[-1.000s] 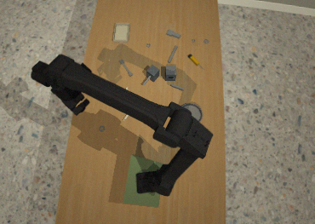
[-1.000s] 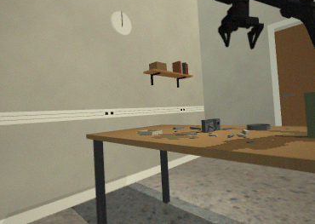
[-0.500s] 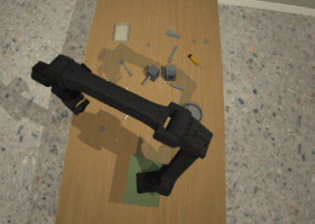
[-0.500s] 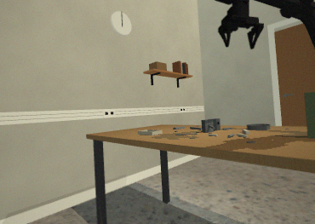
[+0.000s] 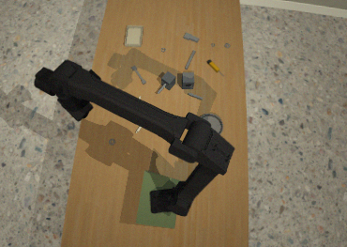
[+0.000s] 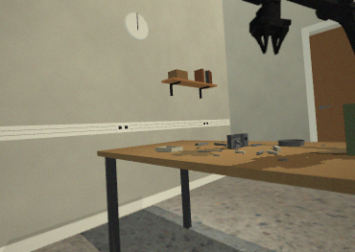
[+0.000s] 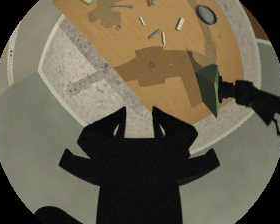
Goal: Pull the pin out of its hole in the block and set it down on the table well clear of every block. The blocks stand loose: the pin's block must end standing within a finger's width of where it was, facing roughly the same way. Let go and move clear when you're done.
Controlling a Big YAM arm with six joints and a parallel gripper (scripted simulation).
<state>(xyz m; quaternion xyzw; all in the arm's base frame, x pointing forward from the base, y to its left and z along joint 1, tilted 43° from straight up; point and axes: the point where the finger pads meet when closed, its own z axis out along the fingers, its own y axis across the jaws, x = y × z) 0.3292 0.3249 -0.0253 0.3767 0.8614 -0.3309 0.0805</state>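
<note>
A small grey block [image 5: 169,78] stands turned on the table, with a grey pin [image 5: 161,87] reaching out of its side toward the lower left. A second grey block [image 5: 188,76] with a dark hole stands just right of it. In the exterior view the blocks [image 6: 237,140] overlap, and the pin is hard to make out. My gripper [image 6: 270,53] [image 7: 139,109] is partly open and empty, high above the table, far from both blocks. Its fingertips are hidden in the top view.
A pale tray [image 5: 133,36] [image 6: 169,149], a yellow screwdriver [image 5: 214,66], a grey dish [image 6: 291,143] [image 7: 207,15] and several loose grey bars and pale pieces lie around the blocks. A green panel [image 5: 152,211] [image 7: 207,85] stands near the arm's base.
</note>
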